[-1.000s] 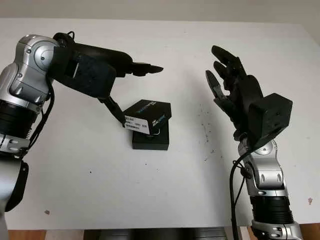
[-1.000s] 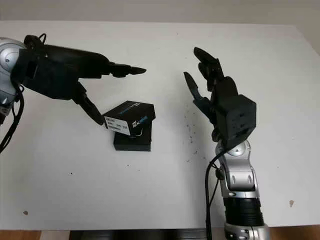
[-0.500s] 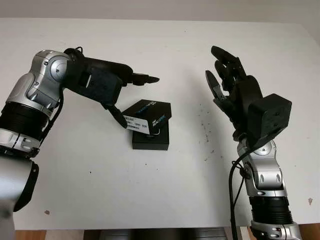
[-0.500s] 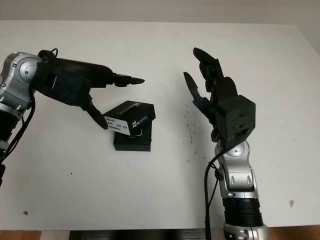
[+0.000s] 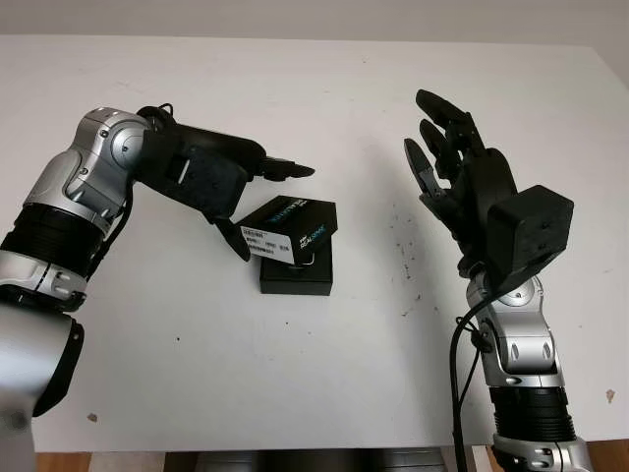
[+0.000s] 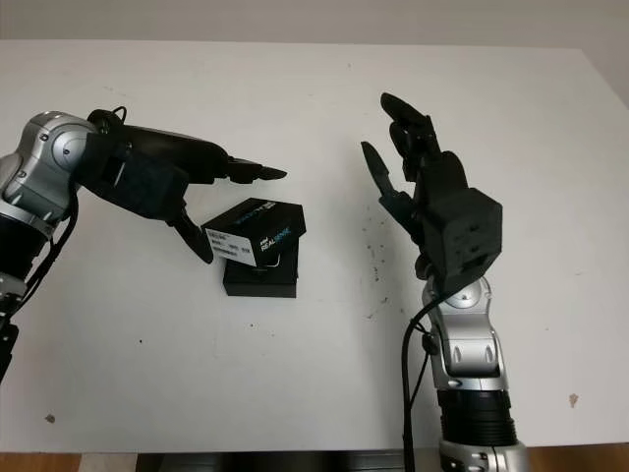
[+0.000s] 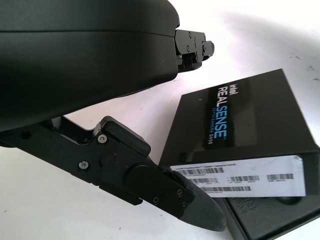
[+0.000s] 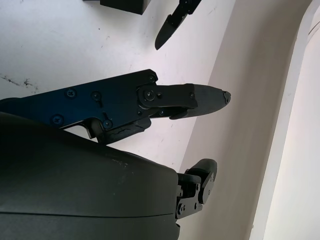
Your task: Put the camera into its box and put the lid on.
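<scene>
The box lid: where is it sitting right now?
The lid lies askew on top of the black box, left of centre on the white table, just beside the open left robot hand, not seated square.

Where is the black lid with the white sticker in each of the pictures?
Left eye view: the lid sits crooked on the box, left of middle, beside the left hand.
Right eye view: the lid is left of middle, on the box.
Left wrist view: the lid is close up, beside a finger.
Right wrist view: I cannot tell if the lid is there.
Shared landmark: the white sticker.
</scene>
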